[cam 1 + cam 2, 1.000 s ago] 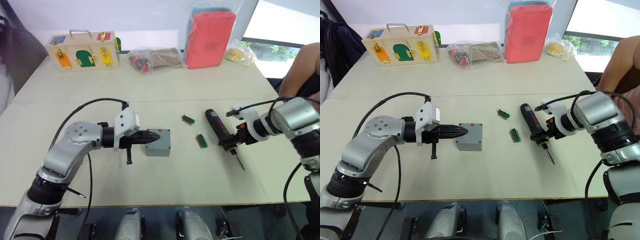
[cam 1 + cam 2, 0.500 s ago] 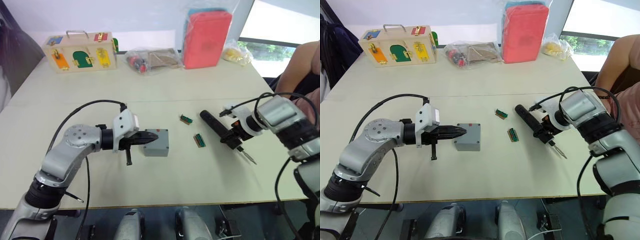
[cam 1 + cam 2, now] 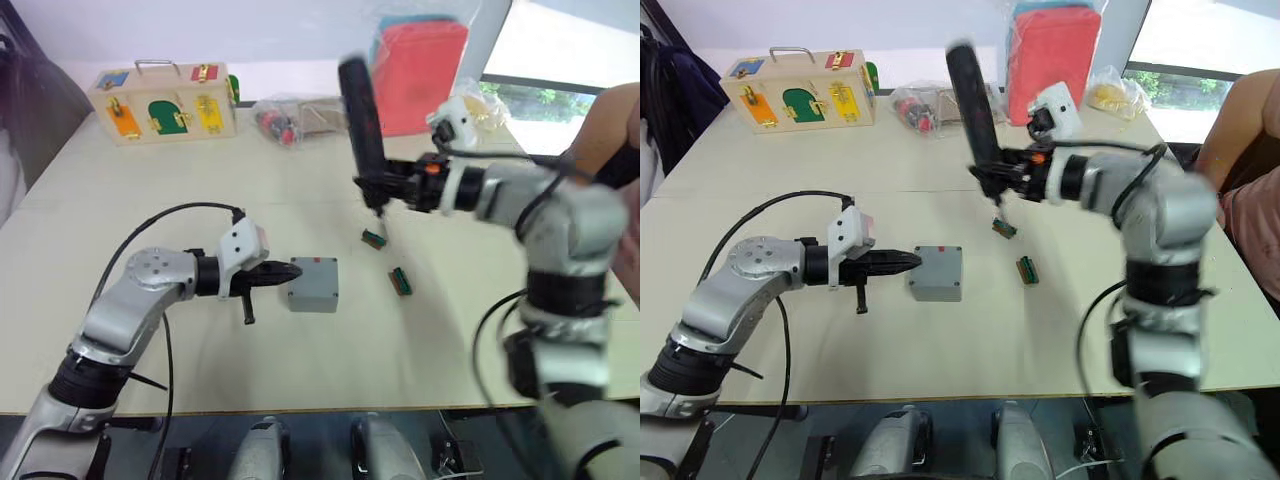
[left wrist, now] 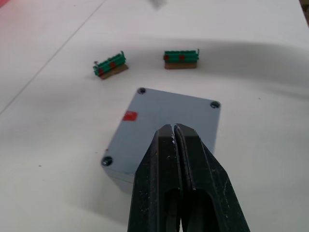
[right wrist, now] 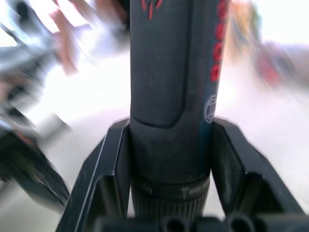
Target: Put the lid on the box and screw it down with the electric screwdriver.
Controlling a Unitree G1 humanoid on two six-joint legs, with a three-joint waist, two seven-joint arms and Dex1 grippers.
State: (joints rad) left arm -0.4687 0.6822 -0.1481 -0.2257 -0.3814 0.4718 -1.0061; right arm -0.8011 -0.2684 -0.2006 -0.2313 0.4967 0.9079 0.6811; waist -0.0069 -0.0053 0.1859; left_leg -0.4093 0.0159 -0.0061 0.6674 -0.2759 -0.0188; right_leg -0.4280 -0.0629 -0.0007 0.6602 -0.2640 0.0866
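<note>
The right gripper (image 3: 1002, 183) is clamped around the electric screwdriver (image 3: 361, 130), which sits up in the air over the table (image 3: 450, 340), long axis nearly upright, bit end pointing down toward 6 o'clock and the butt up around 12, just above a small green connector (image 3: 375, 238). The left gripper (image 3: 290, 272) has its fingers pressed together, tips at the left side of the box (image 3: 314, 284), which sits mid-table with the lid (image 4: 164, 130) on it. The left wrist view picks up the lid's corner screw holes and a red mark (image 4: 129, 115), plus a second green connector (image 4: 181, 58), while the right wrist view gets the red lettering on the screwdriver's body between the two fingers (image 5: 108, 169).
</note>
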